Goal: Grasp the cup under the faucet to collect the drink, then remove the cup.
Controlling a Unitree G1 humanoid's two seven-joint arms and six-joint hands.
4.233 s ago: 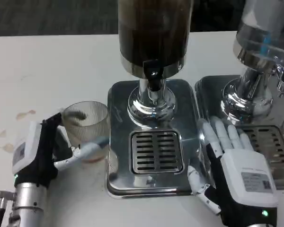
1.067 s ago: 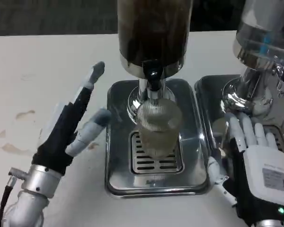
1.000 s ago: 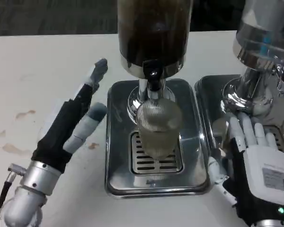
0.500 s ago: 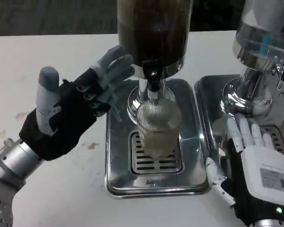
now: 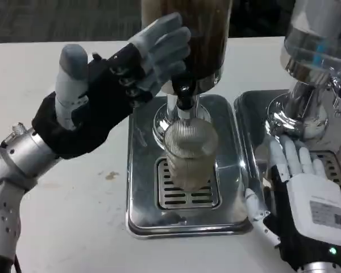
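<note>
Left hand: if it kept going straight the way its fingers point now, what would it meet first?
Most likely the dark drink dispenser: the left hand is raised with its fingertips already at the tank's left side, above the cup. Depth is unclear, so contact can't be confirmed.

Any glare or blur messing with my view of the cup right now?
Head view: the ribbed cup is sharp under the faucet; bright reflections streak the chrome tray; the raised left hand looks slightly soft at its fingertips; the right hand is crisp.

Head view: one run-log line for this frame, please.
cup: on drip tray, under faucet | left hand: raised near faucet, holds nothing | right hand: flat beside tray
</note>
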